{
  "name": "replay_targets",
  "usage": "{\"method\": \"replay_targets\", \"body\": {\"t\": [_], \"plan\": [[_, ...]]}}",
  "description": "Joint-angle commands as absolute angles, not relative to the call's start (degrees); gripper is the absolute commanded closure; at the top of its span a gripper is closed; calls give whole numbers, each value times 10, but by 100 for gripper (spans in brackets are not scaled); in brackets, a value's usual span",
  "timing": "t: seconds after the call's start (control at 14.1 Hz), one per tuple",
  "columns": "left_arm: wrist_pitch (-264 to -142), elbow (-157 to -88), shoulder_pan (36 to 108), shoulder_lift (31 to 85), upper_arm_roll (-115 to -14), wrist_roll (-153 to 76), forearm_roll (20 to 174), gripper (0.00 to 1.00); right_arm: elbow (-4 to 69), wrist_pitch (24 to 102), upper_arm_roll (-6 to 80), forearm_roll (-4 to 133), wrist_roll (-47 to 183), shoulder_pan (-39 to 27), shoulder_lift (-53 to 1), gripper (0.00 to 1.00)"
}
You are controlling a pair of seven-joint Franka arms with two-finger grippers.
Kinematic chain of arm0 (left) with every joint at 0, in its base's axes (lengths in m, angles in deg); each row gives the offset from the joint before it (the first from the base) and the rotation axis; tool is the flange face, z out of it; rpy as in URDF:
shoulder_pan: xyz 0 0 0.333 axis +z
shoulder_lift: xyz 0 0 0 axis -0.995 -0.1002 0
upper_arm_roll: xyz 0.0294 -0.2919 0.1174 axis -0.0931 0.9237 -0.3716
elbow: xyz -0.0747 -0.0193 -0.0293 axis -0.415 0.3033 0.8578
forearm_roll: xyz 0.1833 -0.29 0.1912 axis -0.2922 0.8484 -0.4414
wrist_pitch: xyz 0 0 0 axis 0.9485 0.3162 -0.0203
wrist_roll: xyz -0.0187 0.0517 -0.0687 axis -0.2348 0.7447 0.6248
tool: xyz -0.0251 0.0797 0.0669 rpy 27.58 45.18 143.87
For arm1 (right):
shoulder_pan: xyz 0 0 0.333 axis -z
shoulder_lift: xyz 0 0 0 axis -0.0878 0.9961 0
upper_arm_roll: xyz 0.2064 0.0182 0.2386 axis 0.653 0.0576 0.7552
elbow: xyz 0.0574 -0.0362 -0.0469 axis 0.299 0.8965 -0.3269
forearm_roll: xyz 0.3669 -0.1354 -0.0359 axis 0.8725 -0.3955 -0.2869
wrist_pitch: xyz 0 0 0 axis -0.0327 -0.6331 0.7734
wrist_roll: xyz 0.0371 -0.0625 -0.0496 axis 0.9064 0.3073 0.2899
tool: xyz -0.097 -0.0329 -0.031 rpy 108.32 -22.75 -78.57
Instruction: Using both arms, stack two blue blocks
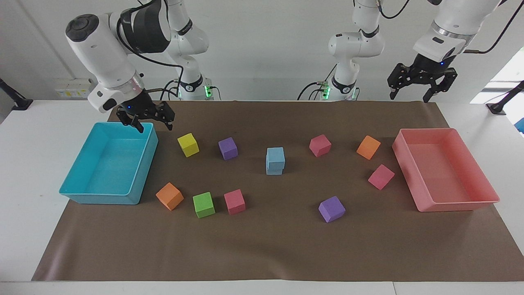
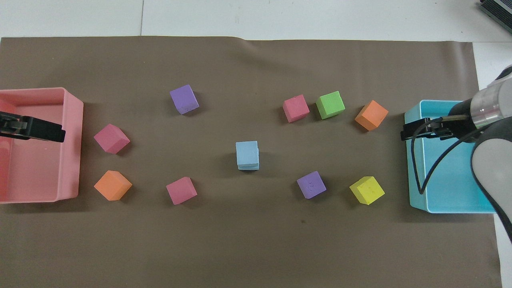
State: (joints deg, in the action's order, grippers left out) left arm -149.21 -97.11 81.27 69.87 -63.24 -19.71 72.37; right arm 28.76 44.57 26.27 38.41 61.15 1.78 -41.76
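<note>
A brown mat (image 1: 262, 254) covers the white desk (image 1: 24, 196). Take the turquoise tray (image 1: 82, 196), at the right arm's end of the mat, as the landmark. Just beside it lie a yellow cube (image 1: 188, 145) and an orange cube (image 1: 169, 196). A green cube (image 1: 204, 204) and a pink cube (image 1: 234, 201) lie past the orange one, touching or almost so. A purple cube (image 1: 228, 148) sits next to the yellow one. Well apart from the tray, a pink tray (image 1: 450, 203) holds the mat's other end, with two pink cubes (image 1: 320, 145), an orange cube (image 1: 368, 147) and a purple cube (image 1: 331, 209) near it.

two blue blocks (image 2: 247, 154) stand stacked mid-mat, between scattered cubes, a claw over each tray.
</note>
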Motion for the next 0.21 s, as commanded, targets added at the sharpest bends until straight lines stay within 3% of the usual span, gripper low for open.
{"method": "replay_targets", "body": {"t": [0.0,0.14], "plan": [[-1480,-960,822,695,-628,-204,735,0,289,434,267,363,603,37,-444,0],[-1478,-961,822,695,-627,-205,735,0,250,387,267,361,604,47,-443,0]]}}
